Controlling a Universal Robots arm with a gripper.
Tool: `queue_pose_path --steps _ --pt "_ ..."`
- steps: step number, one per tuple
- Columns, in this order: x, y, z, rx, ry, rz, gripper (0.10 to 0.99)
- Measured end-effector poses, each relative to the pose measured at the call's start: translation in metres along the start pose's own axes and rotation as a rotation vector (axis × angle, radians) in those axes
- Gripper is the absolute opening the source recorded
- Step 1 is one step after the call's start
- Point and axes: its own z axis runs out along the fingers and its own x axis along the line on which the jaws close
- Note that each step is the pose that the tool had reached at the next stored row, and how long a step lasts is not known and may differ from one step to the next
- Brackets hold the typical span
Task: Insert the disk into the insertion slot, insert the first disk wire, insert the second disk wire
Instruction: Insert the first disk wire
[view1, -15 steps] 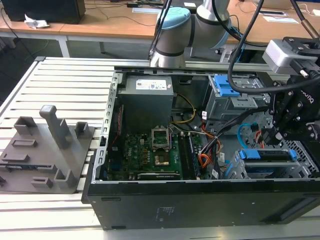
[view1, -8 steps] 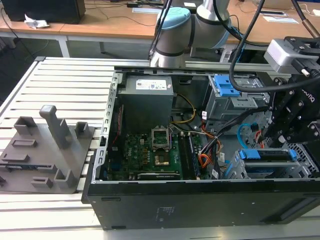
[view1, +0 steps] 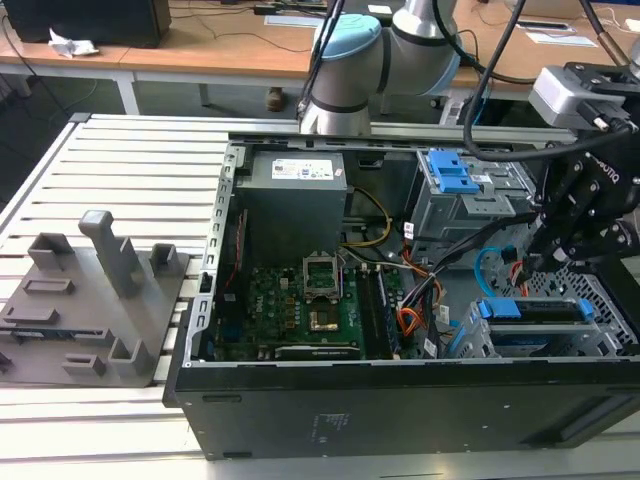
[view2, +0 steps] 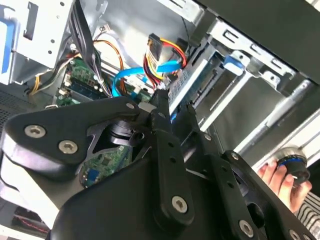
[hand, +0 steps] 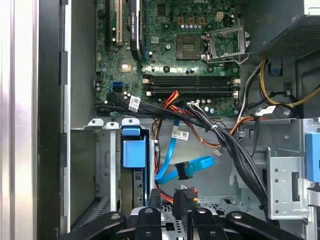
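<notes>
Blue-framed disk (view1: 530, 310) sat in the slot (view1: 612, 300), a low perforated bay at the exterior view's right inside the open PC case (view1: 400, 400). Gripper (hand: 173, 214) hung low in the case just beside that bay, w/ the arm (view1: 350, 60) coming in from the far side. Couldn't tell if it was clamped or released: in the first wrist view a black plug (hand: 183, 196) w/ red leads sat right at its tip, but contact wasn't clear. Red wire (hand: 155, 194) end lay just beside that plug. Blue cable (hand: 192, 167) curved in a loose loop near the gripper, its connector end hanging free betw. the bay & the metal drive cage. In the second wrist view a hand (view2: 280, 180) held a round blue-banded knob (view2: 292, 162) outside the case. Grey fixture (view1: 90, 300) stood on the slatted table (view1: 130, 150) at the exterior view's left, just beside the case.
</notes>
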Motion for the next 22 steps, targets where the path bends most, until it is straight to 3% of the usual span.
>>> queue_pose_path --steps 4,5,8,10,13,22 --pt "-0.0088 -0.0049 0.0092 -0.001 -0.0001 0.0 0.302" --pt "-0.0088 -0.005 0.0108 -0.001 0.0069 0.001 0.302" --pt "-0.0088 -0.005 0.0109 -0.001 0.0077 0.001 0.286" --pt "-0.0088 -0.005 0.0109 -0.001 0.0084 0.001 0.161" --pt "-0.0088 -0.005 0.0109 -0.001 0.0092 0.001 0.161" --pt "0.0024 -0.0053 0.011 -0.001 0.0103 0.001 0.161"
